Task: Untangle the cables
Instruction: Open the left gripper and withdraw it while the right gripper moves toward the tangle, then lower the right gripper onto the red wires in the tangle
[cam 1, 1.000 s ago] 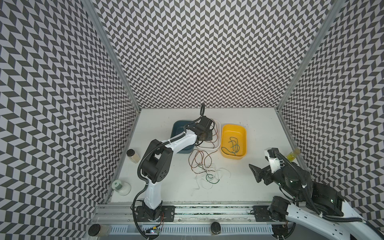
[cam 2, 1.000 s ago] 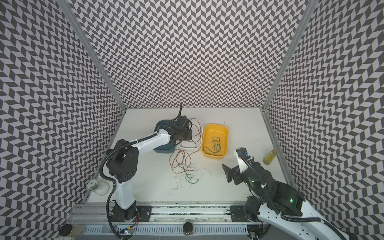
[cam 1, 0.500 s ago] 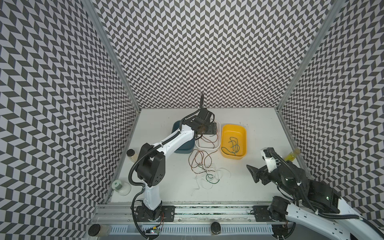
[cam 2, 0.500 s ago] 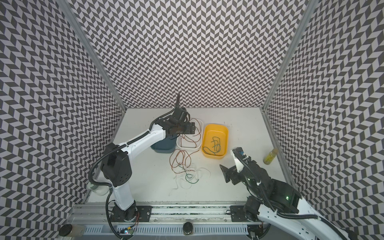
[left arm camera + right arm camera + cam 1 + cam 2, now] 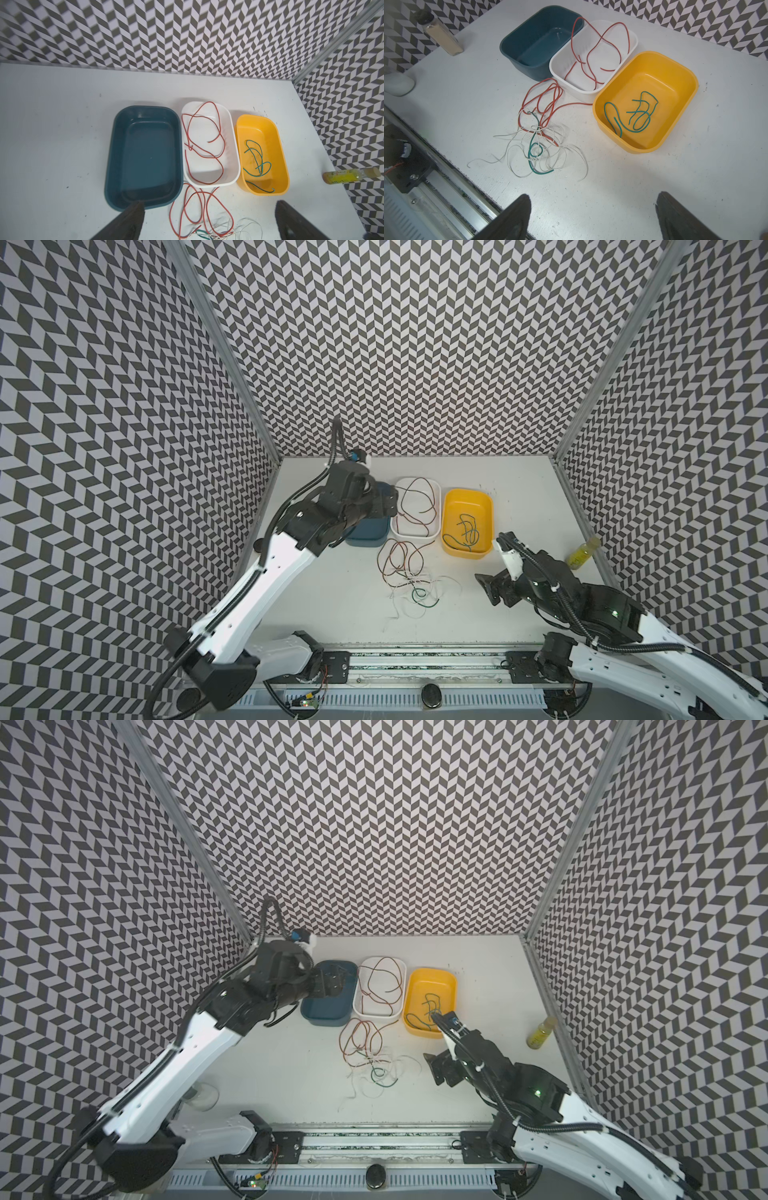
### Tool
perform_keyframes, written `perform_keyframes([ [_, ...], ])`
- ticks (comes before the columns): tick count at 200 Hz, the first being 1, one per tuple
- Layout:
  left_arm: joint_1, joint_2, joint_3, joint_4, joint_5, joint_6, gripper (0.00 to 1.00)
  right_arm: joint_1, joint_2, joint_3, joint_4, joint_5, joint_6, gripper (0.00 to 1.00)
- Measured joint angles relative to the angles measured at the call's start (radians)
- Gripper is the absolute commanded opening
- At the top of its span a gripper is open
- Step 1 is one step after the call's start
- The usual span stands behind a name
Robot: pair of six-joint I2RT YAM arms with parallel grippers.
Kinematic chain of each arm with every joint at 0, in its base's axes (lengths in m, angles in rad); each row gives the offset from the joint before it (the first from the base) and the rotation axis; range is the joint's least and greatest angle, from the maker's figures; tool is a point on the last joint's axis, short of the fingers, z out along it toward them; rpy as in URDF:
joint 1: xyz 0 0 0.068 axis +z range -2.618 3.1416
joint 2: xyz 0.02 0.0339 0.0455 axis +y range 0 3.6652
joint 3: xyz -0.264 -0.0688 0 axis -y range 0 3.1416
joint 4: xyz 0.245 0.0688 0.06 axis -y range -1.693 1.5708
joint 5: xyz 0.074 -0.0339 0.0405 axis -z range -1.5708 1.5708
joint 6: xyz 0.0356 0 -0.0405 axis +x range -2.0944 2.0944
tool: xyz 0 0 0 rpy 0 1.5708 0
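Cables (image 5: 409, 583): we note the left gripper (image 5: 330, 982) has just opened wide and empty near the white tub (image 5: 415, 536), where a red cable (image 5: 415, 506) now lies, while red, white and green strands stay knotted on the table (image 5: 332, 593) before the open, empty right gripper (image 5: 495, 566), so sorting is unfinished.

Three tubs (image 5: 145, 149), one yellow bottle (image 5: 345, 176), one spice jar (image 5: 444, 39), and cables (image 5: 537, 130) of three colours.
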State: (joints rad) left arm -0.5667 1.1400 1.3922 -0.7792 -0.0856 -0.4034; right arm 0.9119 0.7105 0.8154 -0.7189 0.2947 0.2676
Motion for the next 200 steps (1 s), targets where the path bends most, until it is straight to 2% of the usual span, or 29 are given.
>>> perform_keyframes([
  [30, 0.003, -0.224, -0.146, -0.07, -0.083, 0.006, 1.0, 0.002, 0.137, 0.002, 0.081, -0.05, 0.017, 0.93],
  [59, 0.003, -0.364, -0.292, -0.113, -0.168, 0.006, 1.0, 0.003, 0.298, 0.051, 0.126, -0.076, 0.027, 0.92],
  [107, 0.003, -0.481, -0.514, -0.13, -0.256, -0.006, 1.0, 0.003, 0.545, 0.159, 0.183, -0.093, 0.056, 0.91],
  [146, 0.003, -0.524, -0.556, -0.122, -0.286, -0.025, 1.0, 0.002, 0.705, 0.243, 0.2, -0.115, 0.055, 0.86],
  [177, 0.003, -0.534, -0.559, -0.118, -0.292, -0.034, 1.0, -0.008, 0.821, 0.329, 0.202, -0.149, 0.054, 0.74],
  [200, 0.003, -0.535, -0.565, -0.114, -0.292, -0.039, 1.0, -0.033, 0.9, 0.373, 0.202, -0.184, 0.056, 0.53],
])
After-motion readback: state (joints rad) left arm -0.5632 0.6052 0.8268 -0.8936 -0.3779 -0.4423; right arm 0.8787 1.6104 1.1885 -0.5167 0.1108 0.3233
